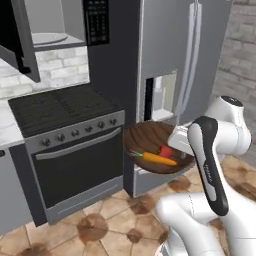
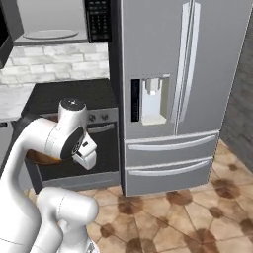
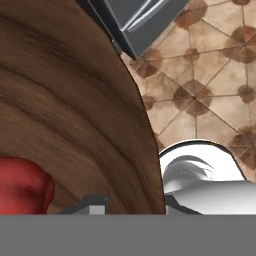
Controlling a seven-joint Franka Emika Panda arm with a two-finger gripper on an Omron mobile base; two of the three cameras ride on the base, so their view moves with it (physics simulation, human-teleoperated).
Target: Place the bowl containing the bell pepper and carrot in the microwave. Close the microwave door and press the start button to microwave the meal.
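Two pieces of food sit in the bowl (image 1: 150,142), which is held up in the air in front of the fridge (image 1: 175,60), just right of the black oven (image 1: 70,150) and well above the tiled floor (image 1: 100,225). The bowl is tipped, its open face turned toward the left base camera, so its contents lie in the low part near the rim. The carrot (image 1: 157,159) lies with its long axis nearly level across the bowl, sloping slightly down to the right — green top at the left, narrow tip toward the arm. The bell pepper (image 1: 166,151) sits just above the carrot's right half, touching or nearly so. The gripper (image 3: 131,207) has the bowl's rim pinched between its two fingers, partly closed on the wood at the bowl's right side; the pepper (image 3: 22,185) is close to that grip. High at the upper left the microwave (image 1: 55,30) stands with its door (image 1: 20,35) swung open, well apart from the bowl.
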